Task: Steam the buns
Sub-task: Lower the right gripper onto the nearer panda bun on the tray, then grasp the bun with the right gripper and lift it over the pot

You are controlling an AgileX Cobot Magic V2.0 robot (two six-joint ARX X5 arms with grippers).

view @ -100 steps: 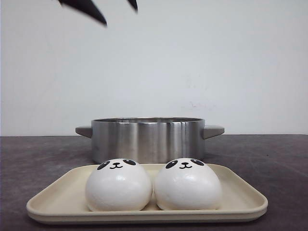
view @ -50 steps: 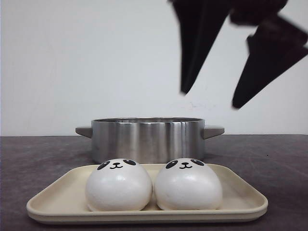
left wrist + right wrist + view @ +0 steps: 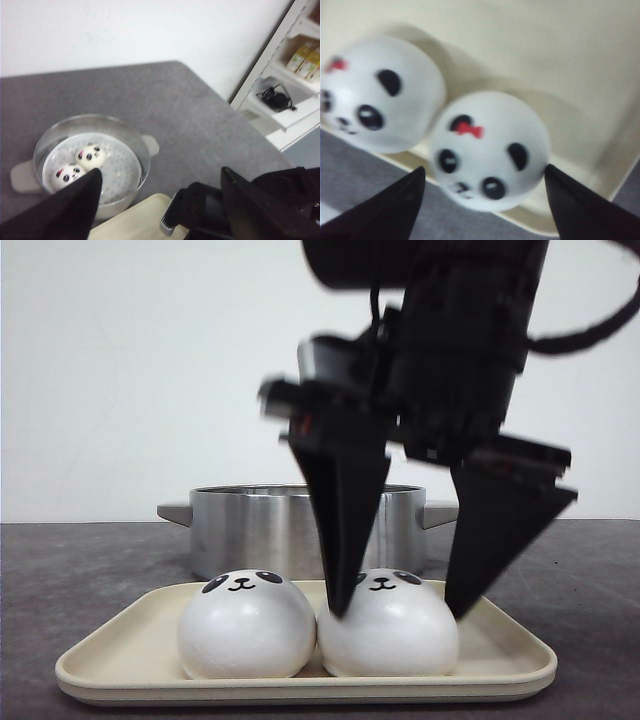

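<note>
Grey tabletop (image 3: 80, 570) carries everything, white wall behind; right arm (image 3: 440, 340) fills the upper middle of the front view, black and motion-blurred, pointing down at the tray; steel pot (image 3: 300, 525) with two side handles stands at the back of the tabletop, behind the tray; left wrist view shows a perforated steamer plate (image 3: 120, 170) inside the pot with two panda buns in the pot (image 3: 80, 165) lying side by side on it, touching or nearly so; cream tray (image 3: 120, 655) sits at the front, close to the pot; two panda buns on the tray, left tray bun (image 3: 245, 625) and right tray bun (image 3: 390, 625), pressed against each other, faces up; right wrist view shows a small red bow on each head; right gripper (image 3: 400, 615) has its jaws spread wide, straddling the right tray bun, one tip down at the gap between the two buns, the other at the bun's outer side; cannot tell whether the tips touch it; nothing is gripped; left gripper (image 3: 160, 200) hangs high above the pot and tray edge, jaws apart and holding nothing; white shelf unit (image 3: 290, 75) with boxes and a black cable stands off beyond the tabletop edge in the left wrist view.
</note>
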